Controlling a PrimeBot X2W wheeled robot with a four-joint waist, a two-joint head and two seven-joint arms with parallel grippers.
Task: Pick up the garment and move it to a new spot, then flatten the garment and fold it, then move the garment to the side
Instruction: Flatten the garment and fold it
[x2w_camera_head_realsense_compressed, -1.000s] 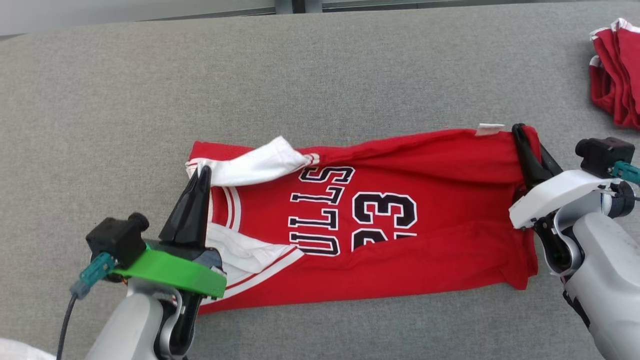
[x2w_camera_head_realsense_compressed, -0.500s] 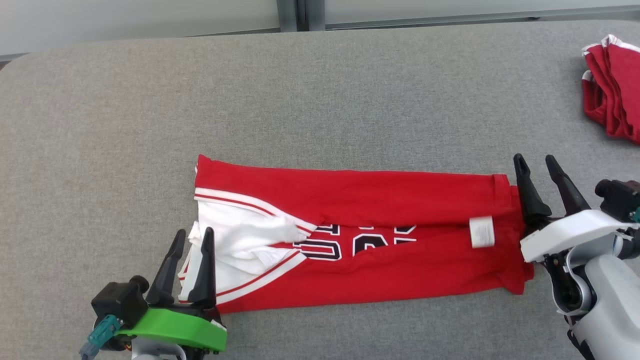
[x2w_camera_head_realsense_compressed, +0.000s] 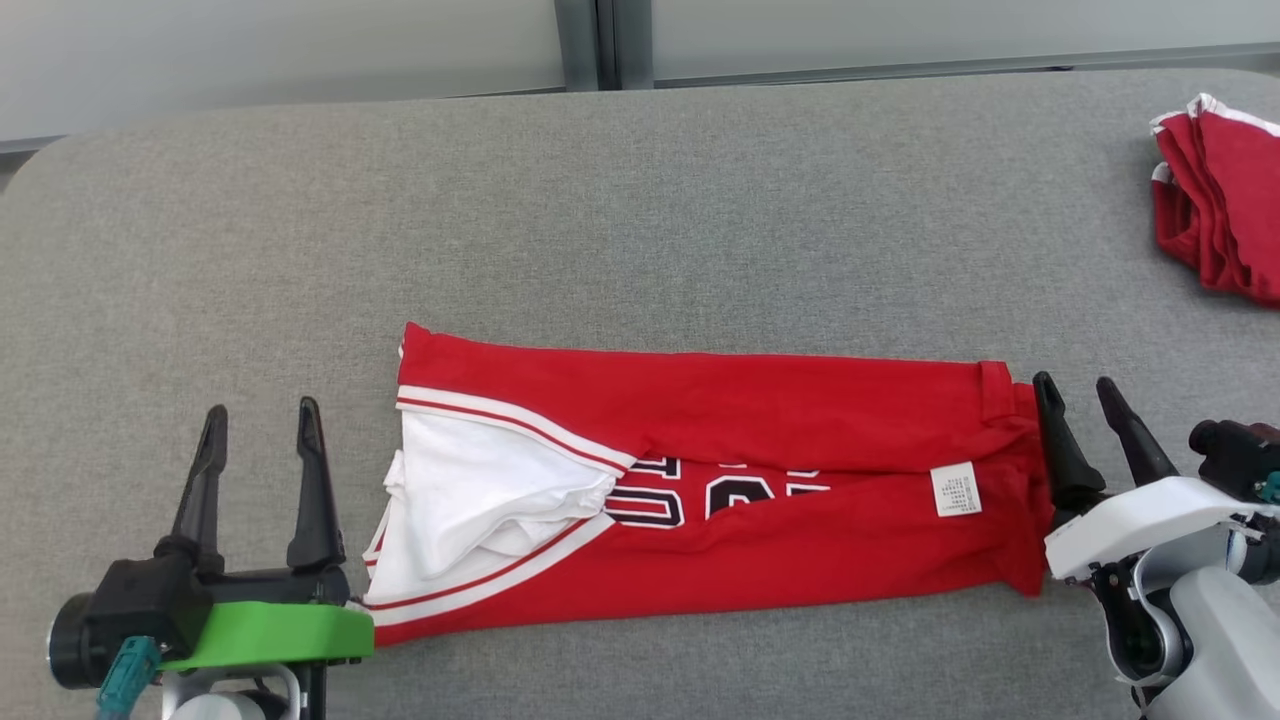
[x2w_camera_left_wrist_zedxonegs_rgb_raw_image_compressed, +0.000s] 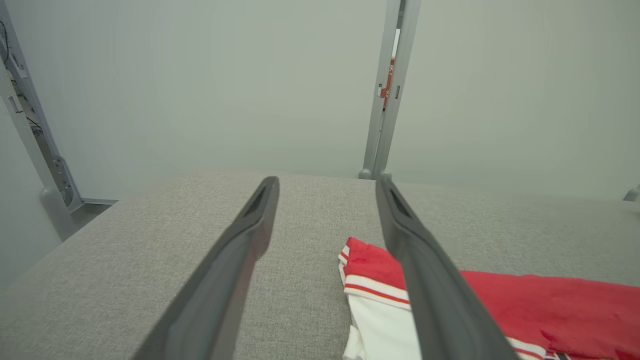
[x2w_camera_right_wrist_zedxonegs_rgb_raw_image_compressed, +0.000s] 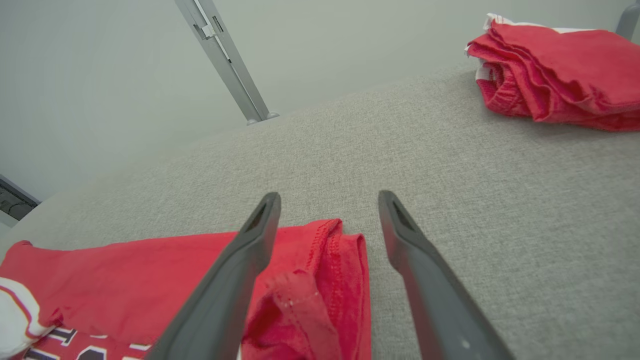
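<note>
Because the red garment (x2w_camera_head_realsense_compressed: 760, 420) lies doubled lengthwise near the front of the grey padded table (x2w_camera_head_realsense_compressed: 640, 220), its black lettering (x2w_camera_head_realsense_compressed: 720, 495) is half covered and unreadable. One white label (x2w_camera_head_realsense_compressed: 955, 489) sits near the hem. Both grippers are spread and empty: the left gripper (x2w_camera_head_realsense_compressed: 262, 408) just beside the collar end, the right gripper (x2w_camera_head_realsense_compressed: 1074, 382) at the hem. A second red pile (x2w_camera_head_realsense_compressed: 1225, 200) is cut off by the frame edge. The right wrist view shows its stacked folds.

Left end effector (x2w_camera_head_realsense_compressed: 262, 408) green-collared; right end effector (x2w_camera_head_realsense_compressed: 1074, 381) white-collared.
</note>
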